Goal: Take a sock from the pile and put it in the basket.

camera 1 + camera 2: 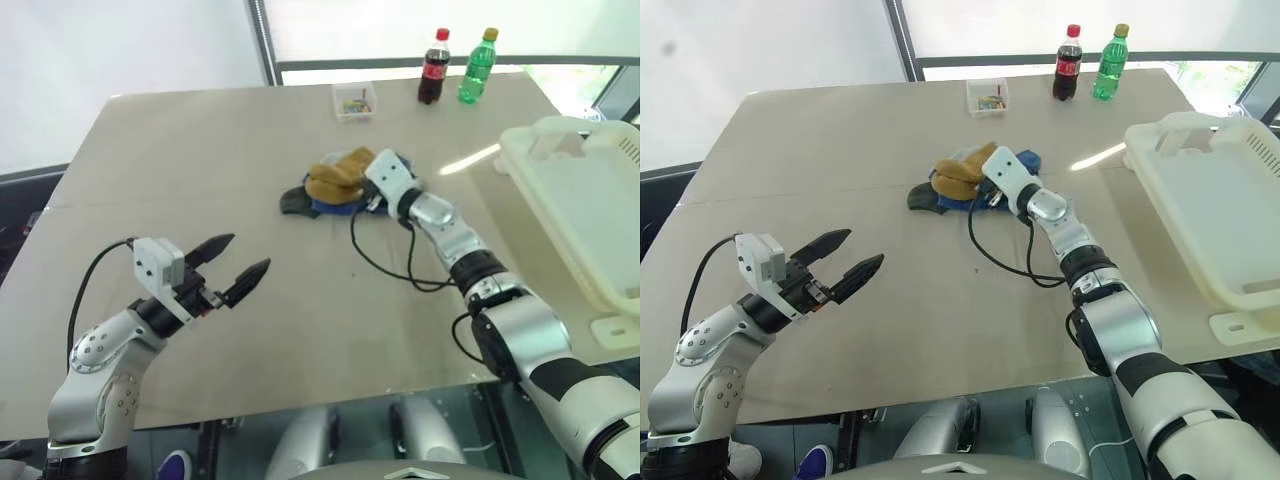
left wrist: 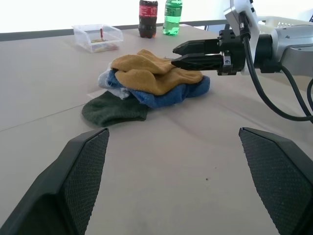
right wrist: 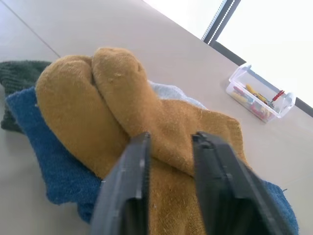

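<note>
Socks are heaped in the pile at the middle of the table. The right gripper is held right at the mustard sock on top, fingers a little apart, nothing clamped. The left gripper is spread wide, well apart. The basket is seen far right, with nothing seen inside. Small bits are kept in the clear box.
</note>
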Available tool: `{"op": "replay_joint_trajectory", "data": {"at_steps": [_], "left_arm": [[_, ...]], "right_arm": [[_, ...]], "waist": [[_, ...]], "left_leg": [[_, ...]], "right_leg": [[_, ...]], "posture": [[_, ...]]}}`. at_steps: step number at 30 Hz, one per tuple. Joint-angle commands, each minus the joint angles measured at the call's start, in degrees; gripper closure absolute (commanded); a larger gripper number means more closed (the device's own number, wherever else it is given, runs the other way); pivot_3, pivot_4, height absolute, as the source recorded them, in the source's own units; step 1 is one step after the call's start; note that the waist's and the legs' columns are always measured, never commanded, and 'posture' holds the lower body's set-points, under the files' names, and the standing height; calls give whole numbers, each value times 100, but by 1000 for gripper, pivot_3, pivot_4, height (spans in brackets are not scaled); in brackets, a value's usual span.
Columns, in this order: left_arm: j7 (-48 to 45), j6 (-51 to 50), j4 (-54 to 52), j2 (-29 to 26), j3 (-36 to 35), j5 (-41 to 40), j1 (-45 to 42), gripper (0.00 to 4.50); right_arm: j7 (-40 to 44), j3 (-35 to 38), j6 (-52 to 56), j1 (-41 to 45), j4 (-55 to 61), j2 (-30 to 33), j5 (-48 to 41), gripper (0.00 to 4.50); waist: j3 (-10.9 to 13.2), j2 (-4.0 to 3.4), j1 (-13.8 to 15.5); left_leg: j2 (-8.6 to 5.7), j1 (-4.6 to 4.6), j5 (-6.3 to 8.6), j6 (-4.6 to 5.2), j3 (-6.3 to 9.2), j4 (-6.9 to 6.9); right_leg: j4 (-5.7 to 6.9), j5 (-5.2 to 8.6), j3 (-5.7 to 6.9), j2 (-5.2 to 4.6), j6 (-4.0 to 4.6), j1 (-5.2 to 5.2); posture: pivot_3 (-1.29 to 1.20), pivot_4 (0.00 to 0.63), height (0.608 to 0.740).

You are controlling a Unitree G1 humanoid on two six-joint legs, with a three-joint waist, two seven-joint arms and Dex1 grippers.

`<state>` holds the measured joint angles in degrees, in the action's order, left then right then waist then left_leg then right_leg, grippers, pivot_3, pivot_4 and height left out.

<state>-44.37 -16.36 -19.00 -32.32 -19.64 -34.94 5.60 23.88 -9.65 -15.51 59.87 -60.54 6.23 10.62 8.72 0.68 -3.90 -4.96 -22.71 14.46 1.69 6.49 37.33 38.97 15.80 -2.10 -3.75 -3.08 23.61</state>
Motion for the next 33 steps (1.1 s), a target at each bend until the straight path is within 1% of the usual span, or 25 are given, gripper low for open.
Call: {"op": "replay_joint_trajectory", "data": {"at_steps": [1, 2, 5, 10, 12, 21, 27, 29, 30, 31, 32, 33], "left_arm": [[-24, 78, -63, -65, -70, 10, -19, 0], [-23, 77, -65, -65, -72, 10, -16, 0], [-18, 74, -71, -60, -69, 13, -6, 0], [16, 67, -110, -50, -61, 16, -20, 0], [34, 54, -142, -69, -107, 1, -5, 0], [139, 24, -279, -74, -196, -50, 125, 0], [181, 20, -347, -62, -199, -78, 192, 0], [197, 16, -364, -63, -203, -88, 201, 0], [200, 16, -367, -66, -203, -87, 203, 0], [209, 13, -376, -71, -206, -88, 207, 0], [217, 6, -382, -82, -214, -92, 205, 0], [225, -4, -395, -93, -226, -101, 207, 0]], "right_arm": [[-179, -140, -210, 154, 177, -140, 146, 1600], [-228, -170, -218, 163, 152, -168, 185, 1187], [-594, -188, -185, 283, -75, -288, 312, 1187], [-1532, -107, -148, 566, -758, -435, 456, 1187], [-1778, -142, -189, 633, -952, -457, 538, 1187], [-1487, -370, -559, 565, -1051, -588, 750, 1187], [-2030, -496, -467, 678, -1192, -566, 1012, 1187], [-2192, -492, -424, 737, -1242, -586, 1044, 1691], [-2218, -486, -406, 751, -1262, -596, 1047, 1833], [-2276, -507, -397, 760, -1285, -604, 1087, 2204], [-2301, -520, -397, 762, -1307, -618, 1115, 2745], [-2308, -537, -402, 760, -1324, -628, 1145, 3161]], "waist": [[0, 0, -3], [0, 0, -4], [0, 0, -2], [0, -1, 5], [0, -1, 4], [1, -2, -21], [1, -2, -2], [1, -2, -5], [1, -2, -6], [1, -2, -8], [1, -2, -11], [1, -2, -13]], "left_leg": [[0, 0, 0, 0, 0, 0], [0, 0, 0, 0, 0, 0], [1, 0, 0, 0, 0, 0], [0, 0, 0, 0, 0, 0], [0, 0, 0, -1, 1, -1], [2, 0, 0, -1, -3, -3], [1, 0, -1, -1, -2, -3], [1, 0, -1, -1, -2, -3], [1, 0, -1, -1, -2, -3], [2, 0, -1, -1, -2, -3], [2, 0, -1, -2, -2, -3], [2, 0, -1, -2, -3, -3]], "right_leg": [[0, 0, 0, 0, 0, 0], [0, 0, 0, 0, 0, 0], [1, 0, 0, 1, 0, 1], [0, 0, 0, 2, 0, 1], [-1, 0, 1, 2, 1, 5], [1, 0, -6, 6, 1, 5], [0, 0, -4, 6, 1, 6], [0, 0, -4, 6, 1, 6], [0, 0, -4, 6, 1, 6], [1, 0, -4, 6, 1, 6], [1, 0, -5, 7, 1, 6], [1, 0, -5, 7, 1, 6]], "posture": [[0, 150, 740], [0, 150, 740], [0, 150, 740], [0, 150, 740], [0, 150, 740], [0, 150, 740], [0, 150, 740], [0, 150, 740], [0, 150, 740], [0, 150, 740], [0, 150, 740], [0, 150, 740]]}}
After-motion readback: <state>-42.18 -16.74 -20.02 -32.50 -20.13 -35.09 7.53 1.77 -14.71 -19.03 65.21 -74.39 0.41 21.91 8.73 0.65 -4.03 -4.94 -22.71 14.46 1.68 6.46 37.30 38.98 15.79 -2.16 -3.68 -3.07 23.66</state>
